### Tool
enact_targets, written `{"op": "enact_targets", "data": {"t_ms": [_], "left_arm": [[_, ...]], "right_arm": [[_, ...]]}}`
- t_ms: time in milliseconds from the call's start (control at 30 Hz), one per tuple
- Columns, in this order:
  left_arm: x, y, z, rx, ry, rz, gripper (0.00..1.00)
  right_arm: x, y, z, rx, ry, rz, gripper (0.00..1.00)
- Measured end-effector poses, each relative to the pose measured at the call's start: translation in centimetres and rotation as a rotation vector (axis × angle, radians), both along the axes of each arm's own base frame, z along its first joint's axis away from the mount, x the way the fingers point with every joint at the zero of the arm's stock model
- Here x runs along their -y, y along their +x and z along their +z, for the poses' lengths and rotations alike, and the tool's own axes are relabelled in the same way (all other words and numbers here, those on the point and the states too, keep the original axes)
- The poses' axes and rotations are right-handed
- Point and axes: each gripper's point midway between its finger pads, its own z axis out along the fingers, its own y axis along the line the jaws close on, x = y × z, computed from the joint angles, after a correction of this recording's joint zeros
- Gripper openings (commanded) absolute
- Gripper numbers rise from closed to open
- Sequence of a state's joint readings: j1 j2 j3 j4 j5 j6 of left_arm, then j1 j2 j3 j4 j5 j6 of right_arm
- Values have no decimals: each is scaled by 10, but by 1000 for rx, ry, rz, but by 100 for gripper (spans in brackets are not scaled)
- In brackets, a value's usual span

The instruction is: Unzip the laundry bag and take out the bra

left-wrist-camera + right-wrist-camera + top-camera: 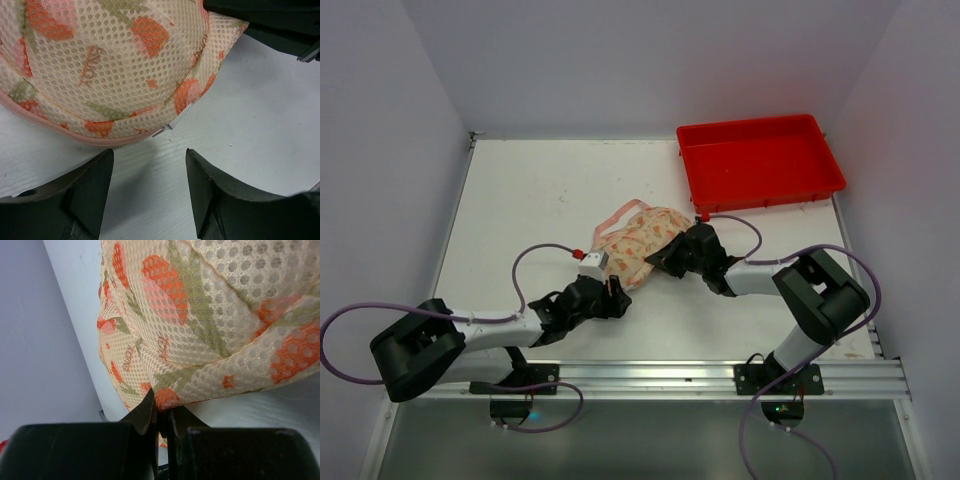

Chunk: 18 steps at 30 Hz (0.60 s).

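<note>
The laundry bag [638, 243] is a cream floral mesh case with pink zip edging, lying mid-table. My right gripper [672, 258] is shut on the bag's right edge, pinching the mesh [165, 397] between its fingertips. My left gripper [616, 290] is open and empty, just in front of the bag's near edge. In the left wrist view the bag [110, 65] fills the top and a small silver zip pull [165, 129] sticks out from the pink edging, just beyond the gap between my fingers [95, 190]. No bra shows.
A red plastic tray [760, 162] stands at the back right, empty. A pink strap loop [620, 212] lies at the bag's far side. White walls close in the table on the left, back and right.
</note>
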<state>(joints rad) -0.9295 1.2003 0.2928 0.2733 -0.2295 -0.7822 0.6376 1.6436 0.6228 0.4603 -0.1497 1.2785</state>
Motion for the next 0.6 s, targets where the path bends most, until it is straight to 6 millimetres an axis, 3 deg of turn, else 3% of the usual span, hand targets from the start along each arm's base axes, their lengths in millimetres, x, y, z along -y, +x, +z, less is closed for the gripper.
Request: {"op": "enact_targets", "data": {"t_ms": [600], "left_arm": [[12, 11, 6, 84, -127, 24, 50]], "right_arm": [[0, -4, 1, -44, 52, -20, 0]]}}
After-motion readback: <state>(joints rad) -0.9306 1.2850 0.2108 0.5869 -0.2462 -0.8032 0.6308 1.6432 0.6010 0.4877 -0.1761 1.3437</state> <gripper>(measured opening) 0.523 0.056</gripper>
